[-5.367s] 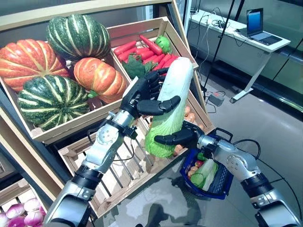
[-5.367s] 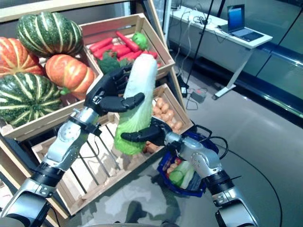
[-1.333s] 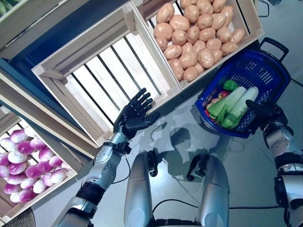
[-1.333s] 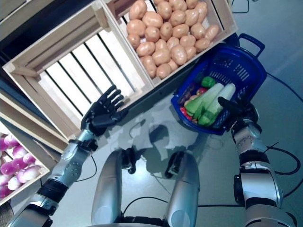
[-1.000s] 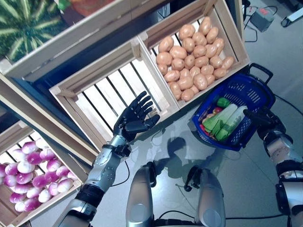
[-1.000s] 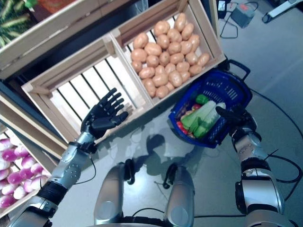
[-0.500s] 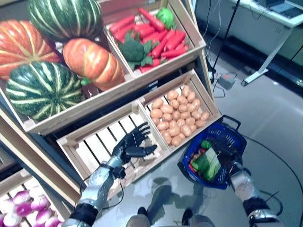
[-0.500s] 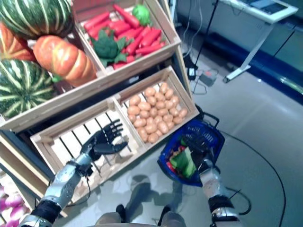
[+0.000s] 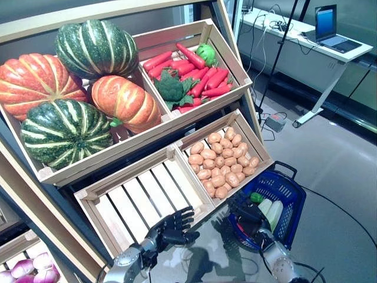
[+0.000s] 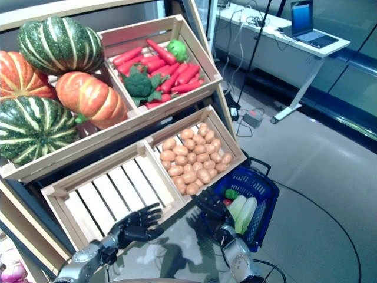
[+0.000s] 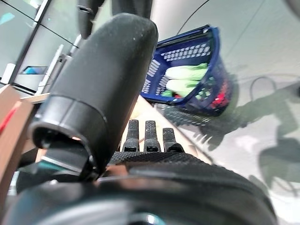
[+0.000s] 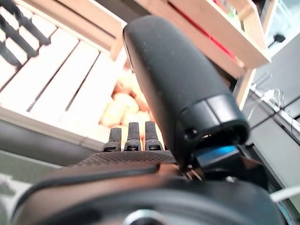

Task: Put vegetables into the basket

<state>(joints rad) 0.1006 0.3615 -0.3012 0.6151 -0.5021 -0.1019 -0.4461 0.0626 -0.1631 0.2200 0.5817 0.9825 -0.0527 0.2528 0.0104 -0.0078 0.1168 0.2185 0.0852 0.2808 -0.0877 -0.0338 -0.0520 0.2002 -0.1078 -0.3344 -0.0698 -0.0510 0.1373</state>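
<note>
The blue plastic basket point(image 9: 293, 215) stands on the floor to the right of the wooden stand. Two pale green cabbages lie in it with a green pepper point(image 9: 256, 197) and something red. My right hand point(image 9: 247, 213) is open and empty at the basket's near left rim, with its fingers point(image 12: 133, 136) straight toward the potato crate. My left hand point(image 9: 171, 227) is open and empty, low in front of the empty slatted crate. The left wrist view shows its straight fingers point(image 11: 145, 136) and, past them, the basket point(image 11: 187, 56) with the cabbages point(image 11: 185, 79).
The wooden stand fills the left, with an empty slatted crate point(image 9: 147, 194) and a potato crate point(image 9: 224, 159) on its low shelf. A desk with a laptop point(image 9: 318, 41) stands far right. A power strip point(image 9: 271, 122) lies on the grey floor.
The camera has tilted up, so the whole picture has shifted. The cabbage that both hands held 5.4 s ago lies in the basket. Both hands are empty and low.
</note>
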